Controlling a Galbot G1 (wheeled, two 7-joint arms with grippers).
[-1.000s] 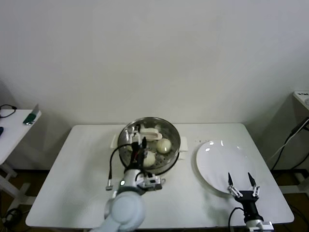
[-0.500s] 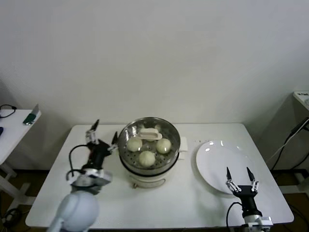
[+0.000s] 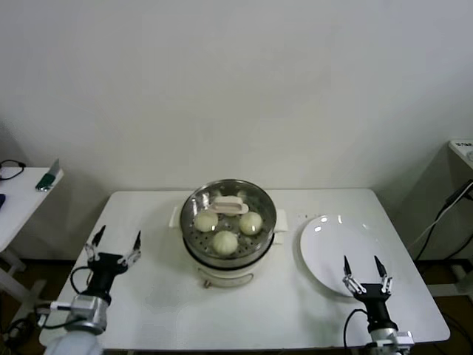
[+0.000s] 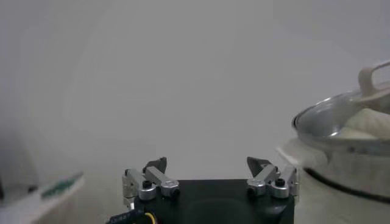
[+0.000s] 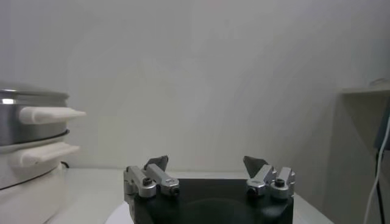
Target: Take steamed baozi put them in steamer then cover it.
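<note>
**Left arm pulls back, steamer stands covered**

Retreating from the pot over the last second, my left gripper (image 3: pixel 113 245) now hangs well to the left of the steamer (image 3: pixel 228 229), near the table's (image 3: pixel 295 310) left edge, its fingers spread wide and holding nothing. Three steamed baozi (image 3: pixel 225 242) show through the cover (image 3: pixel 229 208), sitting on the perforated tray inside the steamer; I cannot tell from here whether a fourth lies under the lid's cream bar handle (image 3: pixel 230 206). The cover rests on the steel pot, which stands at the table's middle toward the back wall. Just right of the steamer lies a bare white plate (image 3: pixel 336 251). At the plate's near rim my right gripper (image 3: pixel 364 268) waits, fingers (image 5: pixel 156 164) splayed apart, nothing between them. Far left of the steamer, a side table (image 3: pixel 18 194) carries a small green object (image 3: pixel 47 180).
</note>
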